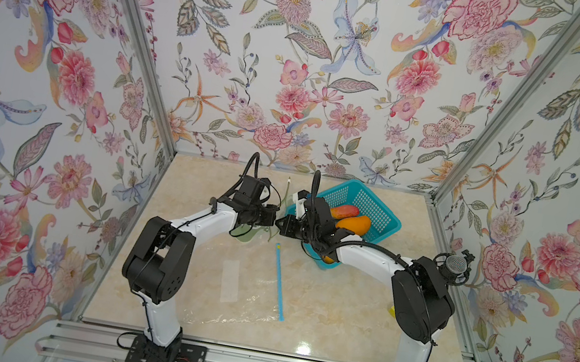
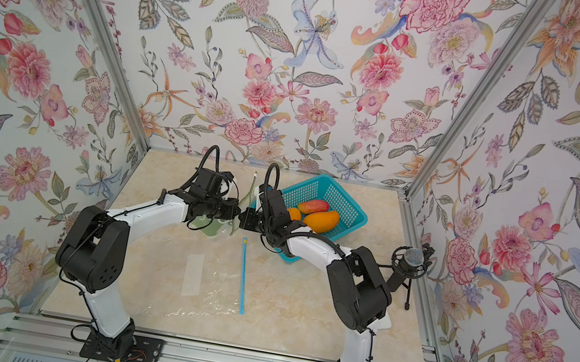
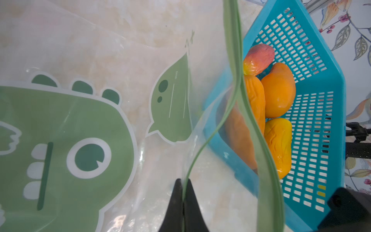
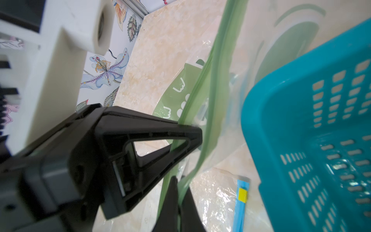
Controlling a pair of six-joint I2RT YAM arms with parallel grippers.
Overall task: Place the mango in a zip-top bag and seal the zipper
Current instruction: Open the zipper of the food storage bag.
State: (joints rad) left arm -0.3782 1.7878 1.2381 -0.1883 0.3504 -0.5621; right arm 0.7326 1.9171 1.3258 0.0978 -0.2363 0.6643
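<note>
Left wrist: your left gripper [image 3: 183, 184] clamps one bag [image 3: 80, 130] lip; right gripper [image 4: 179, 186], likely the other. Mouth held apart for mangoes [image 1: 353, 222], 3 o'clock.

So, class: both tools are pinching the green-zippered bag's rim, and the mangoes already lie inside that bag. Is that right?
Not quite. The mangoes lie in the blue basket, not inside the bag, as a top view shows. The rest holds: the left tool and the right tool are both pinching the rim of the green-zippered bag.
</note>
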